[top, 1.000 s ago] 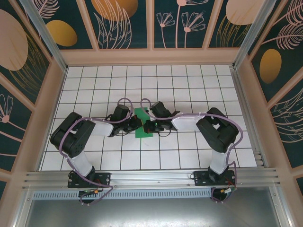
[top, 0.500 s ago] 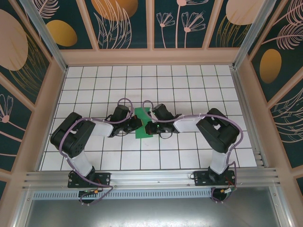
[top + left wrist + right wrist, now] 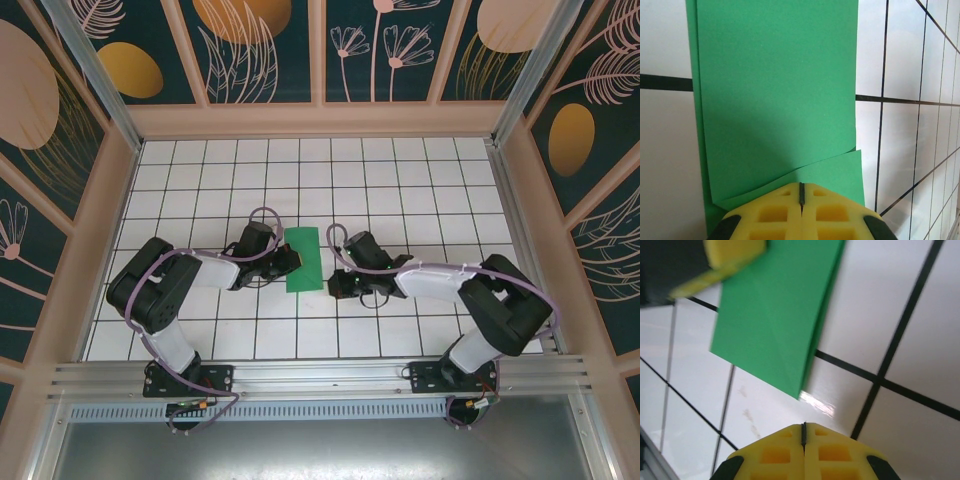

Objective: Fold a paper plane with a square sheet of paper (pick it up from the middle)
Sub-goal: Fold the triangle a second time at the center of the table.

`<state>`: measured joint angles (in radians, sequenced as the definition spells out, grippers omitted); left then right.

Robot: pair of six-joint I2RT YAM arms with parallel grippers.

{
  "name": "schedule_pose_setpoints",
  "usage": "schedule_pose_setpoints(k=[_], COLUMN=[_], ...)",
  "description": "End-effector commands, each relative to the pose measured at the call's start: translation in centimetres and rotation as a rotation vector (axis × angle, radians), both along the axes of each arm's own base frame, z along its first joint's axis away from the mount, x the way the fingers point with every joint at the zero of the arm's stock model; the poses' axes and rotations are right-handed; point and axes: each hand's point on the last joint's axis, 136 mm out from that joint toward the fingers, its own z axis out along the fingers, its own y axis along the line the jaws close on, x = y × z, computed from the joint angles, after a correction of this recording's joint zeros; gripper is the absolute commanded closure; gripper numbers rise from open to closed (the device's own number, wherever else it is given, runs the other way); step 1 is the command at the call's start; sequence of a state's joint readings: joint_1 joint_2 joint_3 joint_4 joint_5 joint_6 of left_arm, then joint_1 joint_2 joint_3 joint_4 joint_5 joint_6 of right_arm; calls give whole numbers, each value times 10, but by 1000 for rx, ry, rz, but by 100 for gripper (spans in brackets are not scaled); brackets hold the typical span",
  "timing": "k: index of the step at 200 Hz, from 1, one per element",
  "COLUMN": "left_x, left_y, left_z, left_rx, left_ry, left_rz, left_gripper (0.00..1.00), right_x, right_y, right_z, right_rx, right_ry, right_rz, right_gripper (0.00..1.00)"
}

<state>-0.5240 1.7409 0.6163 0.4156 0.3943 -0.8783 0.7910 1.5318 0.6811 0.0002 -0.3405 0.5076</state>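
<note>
Now, on the white grid-tiled counter [image 3: 420, 180], the thin bright green paper sheet [image 3: 303, 258], folded into a tall rectangle, lies mid-counter. The left claw [image 3: 291, 262] is pinched closed, yellow tip at the sheet's left edge. The right claw [image 3: 338, 285], also closed and empty, sits just right of the sheet, apart.

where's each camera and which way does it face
top external: above and behind the arms, facing down at the table; both arms show
left wrist: on that arm, facing over the shut left gripper onto green paper
right wrist: likewise, past the shut right gripper toward the paper's corner
all three share the paper
</note>
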Motion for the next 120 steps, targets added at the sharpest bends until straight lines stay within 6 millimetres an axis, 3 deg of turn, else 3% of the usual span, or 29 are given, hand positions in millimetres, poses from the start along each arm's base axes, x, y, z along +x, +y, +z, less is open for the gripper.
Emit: schedule_pose_setpoints(k=[1,42,101,105,120], left_x=[-25,-14,-9,-6,-2], left_y=[27,19,12,10,9], left_z=[-46,-28,-11,0,7], left_rx=[170,132,81,65,51], left_ry=[109,58,14,-12,-32], left_rz=[0,-3,-2,-2,4], left_gripper=[100,100,97,97,95], right_x=[25,50,38,37,34], right_y=[15,33,40,40,37], right_z=[33,22,-8,-10,-16], right_rx=[77,104,85,82,60], right_ry=[-77,-56,24,28,39], right_rz=[-37,-72,-6,-3,5], right_gripper=[100,100,100,100,100])
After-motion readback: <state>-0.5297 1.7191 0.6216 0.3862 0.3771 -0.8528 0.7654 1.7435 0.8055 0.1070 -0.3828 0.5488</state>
